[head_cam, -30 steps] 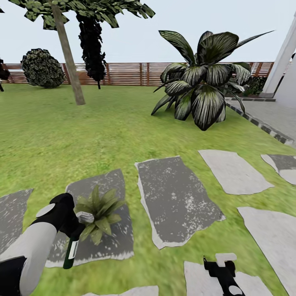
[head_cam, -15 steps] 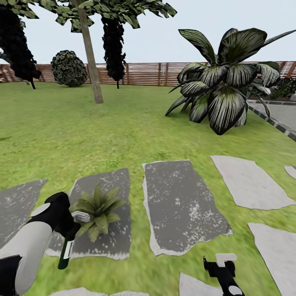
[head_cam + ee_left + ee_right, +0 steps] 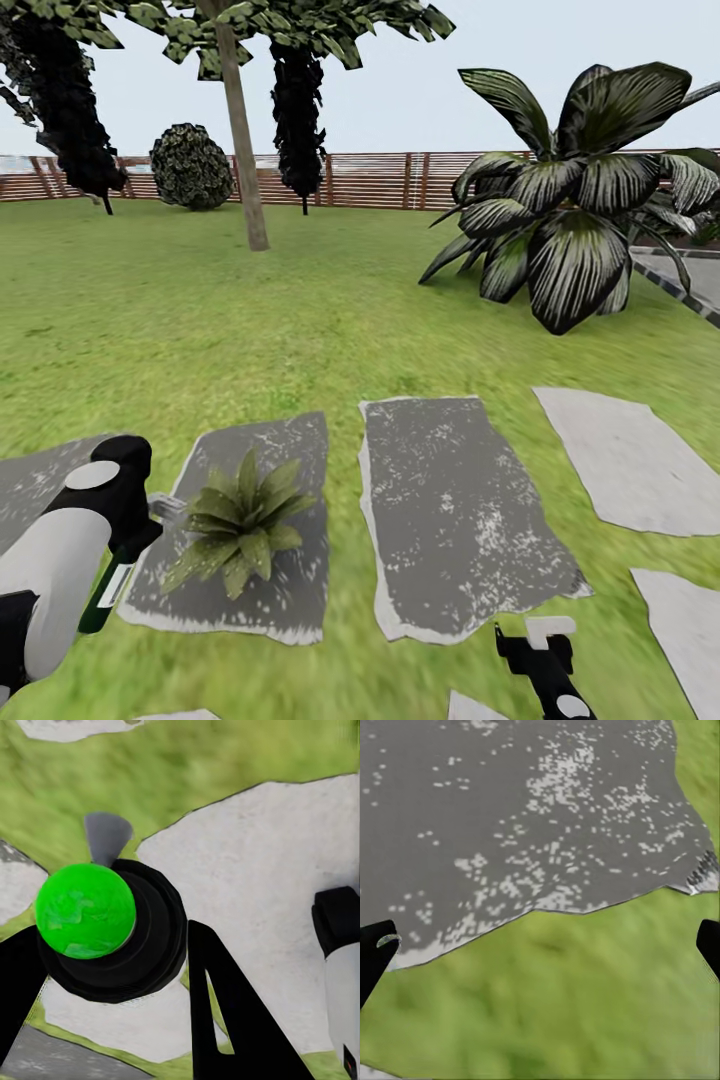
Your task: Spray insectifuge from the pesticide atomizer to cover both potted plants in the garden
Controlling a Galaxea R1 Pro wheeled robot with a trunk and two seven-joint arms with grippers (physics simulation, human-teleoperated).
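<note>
The left hand (image 3: 150, 520) is clamped around the pesticide atomizer (image 3: 108, 590), which hangs below it, just beside the potted plant (image 3: 238, 525). The right hand (image 3: 540, 640) hovers spread apart, holding nothing, over a stepping stone (image 3: 510, 817).

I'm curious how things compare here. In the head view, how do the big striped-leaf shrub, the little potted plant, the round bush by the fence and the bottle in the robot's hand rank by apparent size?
1. Broad-leaved shrub, by far.
2. Potted plant.
3. Round bush: it looks smaller, but it stands far off, so it may really be bigger.
4. Pesticide atomizer, partly hidden in the left gripper.
</note>
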